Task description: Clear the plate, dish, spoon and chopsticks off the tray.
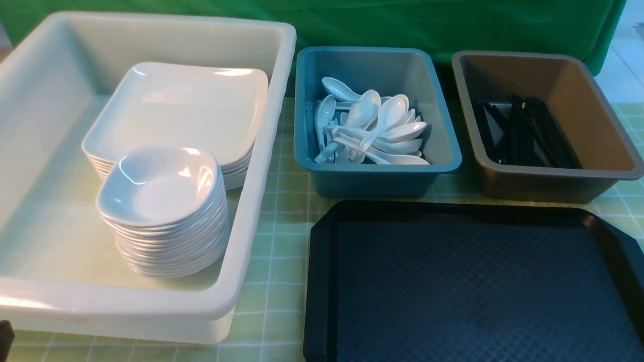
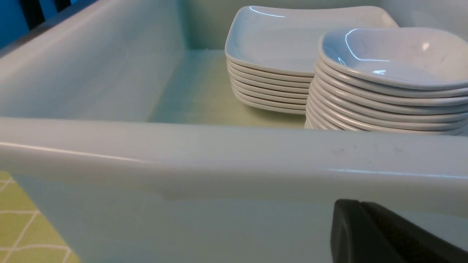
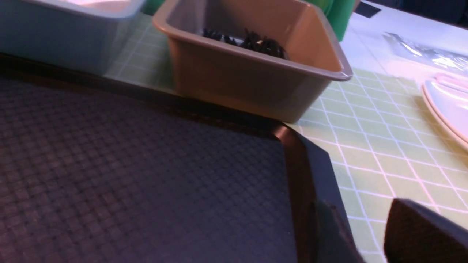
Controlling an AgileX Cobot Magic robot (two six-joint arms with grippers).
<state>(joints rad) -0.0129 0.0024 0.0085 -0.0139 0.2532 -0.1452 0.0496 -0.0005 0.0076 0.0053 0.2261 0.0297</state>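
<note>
The black tray (image 1: pixel 473 281) lies at the front right with nothing on its diamond-textured floor (image 3: pixel 128 175). White plates (image 1: pixel 176 105) are stacked inside the white tub, and a stack of small dishes (image 1: pixel 158 183) stands in front of them. The plate stack (image 2: pixel 270 51) and the dish stack (image 2: pixel 391 58) also show in the left wrist view. White spoons (image 1: pixel 375 128) lie in the teal tub. Black chopsticks (image 1: pixel 523 130) lie in the brown tub. My left gripper (image 2: pixel 353 208) is shut and empty, just outside the white tub's near wall. My right gripper (image 3: pixel 360 204) is open and empty over the tray's right rim.
The white tub (image 1: pixel 261 166) fills the left side. The teal tub (image 1: pixel 377 176) and the brown tub (image 1: pixel 553 186) stand behind the tray on a green checked cloth (image 1: pixel 276 236). More white ware (image 3: pixel 446 106) and a clear bag (image 3: pixel 424 53) lie beyond the tray's right side.
</note>
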